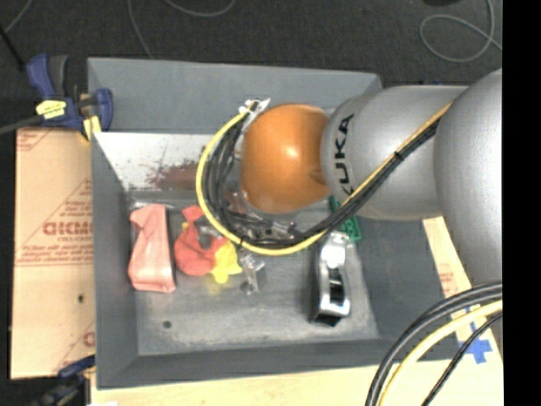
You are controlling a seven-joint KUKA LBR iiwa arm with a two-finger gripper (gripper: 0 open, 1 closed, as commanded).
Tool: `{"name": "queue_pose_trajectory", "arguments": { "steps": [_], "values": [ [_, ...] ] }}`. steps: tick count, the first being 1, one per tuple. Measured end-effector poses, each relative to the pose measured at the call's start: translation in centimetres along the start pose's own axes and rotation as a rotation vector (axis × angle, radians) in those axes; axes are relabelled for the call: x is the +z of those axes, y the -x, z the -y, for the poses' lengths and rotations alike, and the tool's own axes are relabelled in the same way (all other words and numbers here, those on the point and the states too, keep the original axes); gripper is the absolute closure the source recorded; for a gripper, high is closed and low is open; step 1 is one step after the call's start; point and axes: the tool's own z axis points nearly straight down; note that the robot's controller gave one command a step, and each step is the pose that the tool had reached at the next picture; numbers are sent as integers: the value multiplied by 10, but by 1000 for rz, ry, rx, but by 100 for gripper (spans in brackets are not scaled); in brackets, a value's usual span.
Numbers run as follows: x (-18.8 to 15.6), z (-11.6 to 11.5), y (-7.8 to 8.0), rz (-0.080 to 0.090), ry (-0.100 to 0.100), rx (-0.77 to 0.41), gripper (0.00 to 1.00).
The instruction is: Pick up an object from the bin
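My gripper [249, 274] reaches down into the middle of the bin, under the orange wrist cover. Just to its left, touching or nearly touching it, lies a small yellow thing [224, 262]. A crumpled red thing [194, 252] lies beside the yellow one, further left. A pink soft pouch [151, 249] lies lengthwise near the bin's left wall. To the right of the gripper, a black and white oblong device [330, 289] lies on the bin floor. I see nothing between the gripper's tips.
A green thing [352, 228] peeks out from under the arm at the right. The arm, its orange cover and its yellow and black cables hide the bin's back middle. Bare floor runs along the front wall.
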Motion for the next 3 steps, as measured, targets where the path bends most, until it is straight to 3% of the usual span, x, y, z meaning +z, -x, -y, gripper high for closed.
{"name": "queue_pose_trajectory", "arguments": {
  "steps": [1, 2, 3],
  "values": [
    [17, -2, 9, -1, 2, -136, 0],
    [54, 12, 13, 3, -3, -436, 100],
    [54, 12, 13, 3, -3, -436, 100]
  ]
}}
